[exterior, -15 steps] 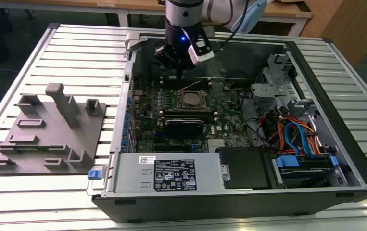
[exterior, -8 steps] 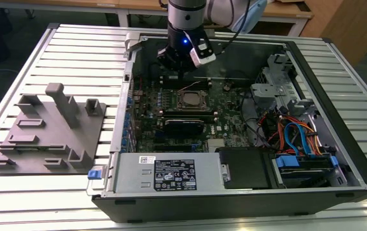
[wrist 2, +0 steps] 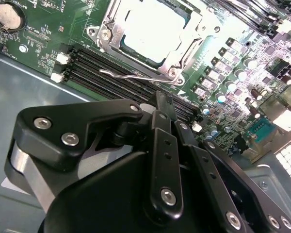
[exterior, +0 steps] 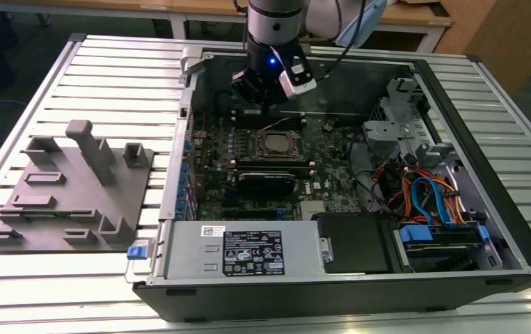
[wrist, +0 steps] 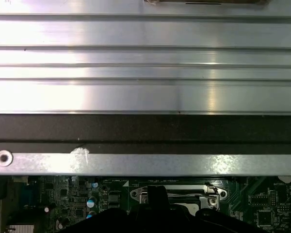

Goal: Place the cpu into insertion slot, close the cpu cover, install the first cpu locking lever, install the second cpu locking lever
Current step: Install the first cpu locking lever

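With the cpu (wrist 2: 150,26) seated in the insertion slot (wrist 2: 101,34) under the closed cpu cover (wrist 2: 182,51), the empty hand (wrist 2: 160,99), pinched closed, hovers near a wire locking lever (wrist 2: 131,76), so lever work seems in hand, demanding a precise hooking push.

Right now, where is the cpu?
In the exterior view, the cpu lies at the motherboard's middle; in the second wrist view, memory slots separate it from the tool.

Even overhead light falls on the desk (exterior: 107,76) in the exterior view, the computer case (exterior: 358,296) interior shadowed. In the second wrist view the cpu (wrist 2: 150,29) burns out white; glare streaks the desk in the first wrist view
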Available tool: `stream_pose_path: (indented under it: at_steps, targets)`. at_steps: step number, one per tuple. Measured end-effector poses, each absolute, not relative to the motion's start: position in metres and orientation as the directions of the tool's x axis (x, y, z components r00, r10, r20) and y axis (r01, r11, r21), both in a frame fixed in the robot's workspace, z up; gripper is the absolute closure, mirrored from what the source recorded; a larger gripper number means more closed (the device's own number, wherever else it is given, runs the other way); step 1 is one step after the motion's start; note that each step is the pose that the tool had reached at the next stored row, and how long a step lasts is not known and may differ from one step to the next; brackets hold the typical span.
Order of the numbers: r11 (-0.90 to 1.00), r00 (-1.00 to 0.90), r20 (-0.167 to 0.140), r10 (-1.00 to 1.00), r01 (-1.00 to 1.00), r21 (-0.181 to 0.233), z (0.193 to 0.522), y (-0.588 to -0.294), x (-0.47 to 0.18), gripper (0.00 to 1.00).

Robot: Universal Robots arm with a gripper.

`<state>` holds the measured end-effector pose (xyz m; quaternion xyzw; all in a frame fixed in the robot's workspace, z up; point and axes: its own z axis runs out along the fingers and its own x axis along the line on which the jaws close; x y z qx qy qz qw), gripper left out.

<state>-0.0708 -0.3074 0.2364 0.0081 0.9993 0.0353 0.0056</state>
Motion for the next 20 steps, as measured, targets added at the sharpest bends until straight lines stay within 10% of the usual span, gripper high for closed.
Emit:
stream_pose_path:
  at_steps: [20]
  targets:
    - [0.995, -1.000, -0.010, 0.017, 0.016, 0.100, 0.223, -0.307, -0.071, 0.90]
